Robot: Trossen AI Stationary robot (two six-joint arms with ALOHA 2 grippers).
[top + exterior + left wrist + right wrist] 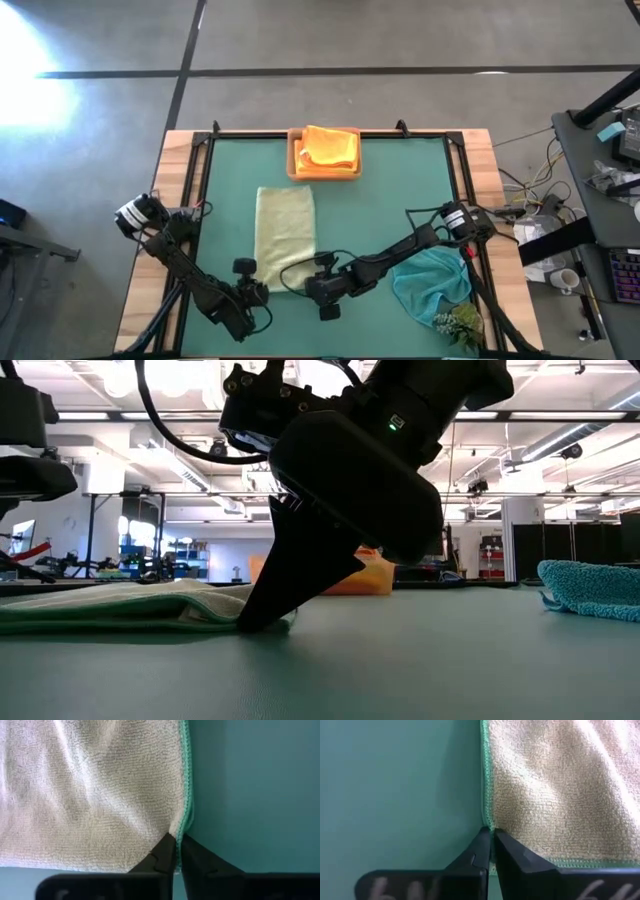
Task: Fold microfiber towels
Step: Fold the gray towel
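Note:
A pale green towel (285, 235) lies flat on the dark green mat (400, 180) as a long strip running from far to near. My left gripper (256, 291) is shut at its near left corner and my right gripper (316, 284) is shut at its near right corner. In the low view the right gripper (255, 625) comes down onto the end of the towel (120, 605). Folded yellow-orange cloth lies in the wooden tray (296, 168) at the far middle. A teal towel (432, 285) lies crumpled at the near right. My left gripper (176, 845) pinches the towel's green-hemmed near edge (186, 822) between its two fingers, just beside the near corner. The fingers slant down from the near left. One layer or several, I cannot tell. The towel lies flat and slack on the mat. My right gripper (491, 837) pinches the same hemmed near edge (486, 817) between its two fingers, close to the near corner. The fingers slant down from the near right, tips at mat level (262, 622). The towel stays flat on the mat.
Bare mat lies between the pale green towel and the teal one, and along the left side. A small leafy green thing (458, 322) sits by the teal towel at the near right. Black rails (195, 190) frame the mat's sides.

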